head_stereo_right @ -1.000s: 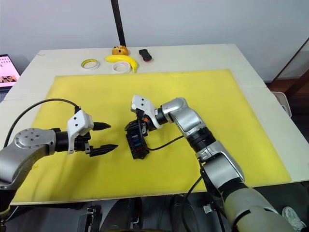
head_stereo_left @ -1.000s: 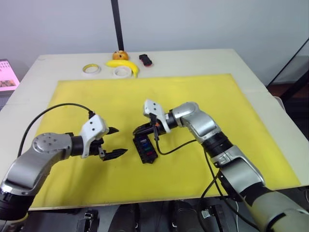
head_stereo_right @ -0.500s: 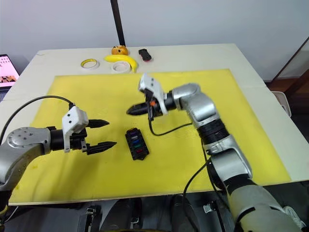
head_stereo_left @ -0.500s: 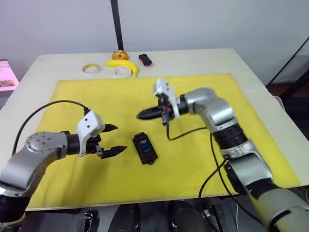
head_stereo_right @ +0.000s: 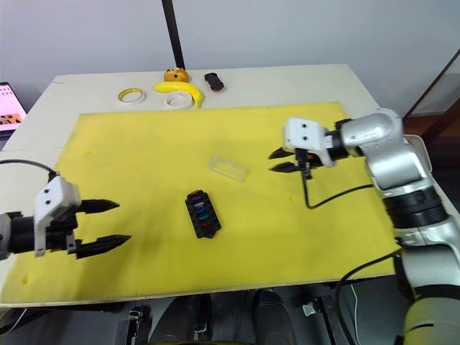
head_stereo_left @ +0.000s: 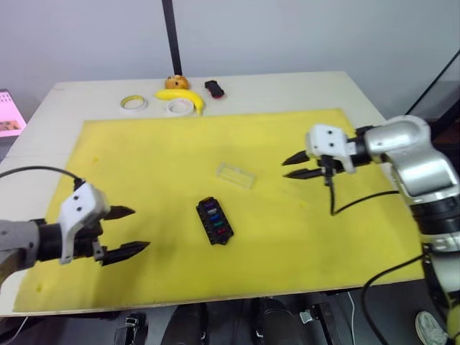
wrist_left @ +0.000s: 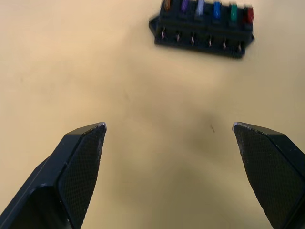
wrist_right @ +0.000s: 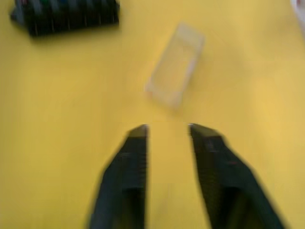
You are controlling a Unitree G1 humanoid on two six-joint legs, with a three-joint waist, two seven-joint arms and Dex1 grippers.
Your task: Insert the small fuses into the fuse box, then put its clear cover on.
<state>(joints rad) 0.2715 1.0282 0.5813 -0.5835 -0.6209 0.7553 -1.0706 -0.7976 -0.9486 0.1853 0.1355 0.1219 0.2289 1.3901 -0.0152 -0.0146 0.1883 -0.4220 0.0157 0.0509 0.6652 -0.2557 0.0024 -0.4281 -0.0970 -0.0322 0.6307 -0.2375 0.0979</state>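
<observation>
Both arms have pulled back from the middle of the yellow mat [head_stereo_left: 302,237], leaving the small black rectangular fuse box [head_stereo_left: 215,221] alone with its coloured fuses [wrist_left: 207,8] seated in a row.
With the fuses apparently in, the small transparent rectangular cover [head_stereo_left: 236,175] lies uncovered just beyond the box, so fitting it looks next. Right gripper [head_stereo_left: 298,166] hovers right of the cover, jaws narrowly apart, empty; left gripper [head_stereo_left: 128,231] hangs low at the near-left, jaws wide, empty.
</observation>
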